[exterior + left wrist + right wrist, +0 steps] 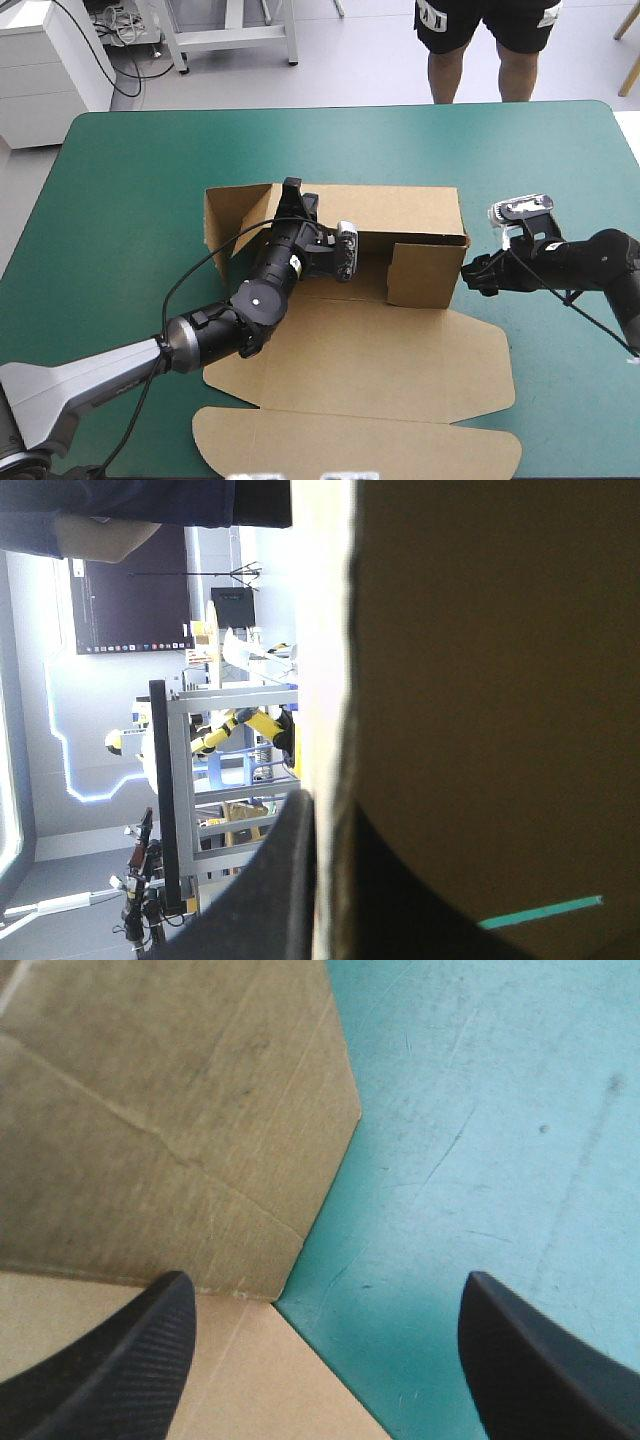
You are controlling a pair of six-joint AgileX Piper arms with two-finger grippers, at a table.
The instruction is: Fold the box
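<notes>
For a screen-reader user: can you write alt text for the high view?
A brown box, walls partly raised and lid flat, lies on a teal-green table. The left gripper pinches its far wall; the right gripper sits beside its right wall.

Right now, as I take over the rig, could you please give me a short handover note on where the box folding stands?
Left hand: shut on the box, gripping the top edge of its far wall.
Right hand: open, holding nothing, low over the teal-green cover beside the right side flap.
Done: the far wall and both side flaps stand raised.
Left: the near panel and the lid lie flat toward the near edge, and the raised flaps do not look tucked in yet.
</notes>
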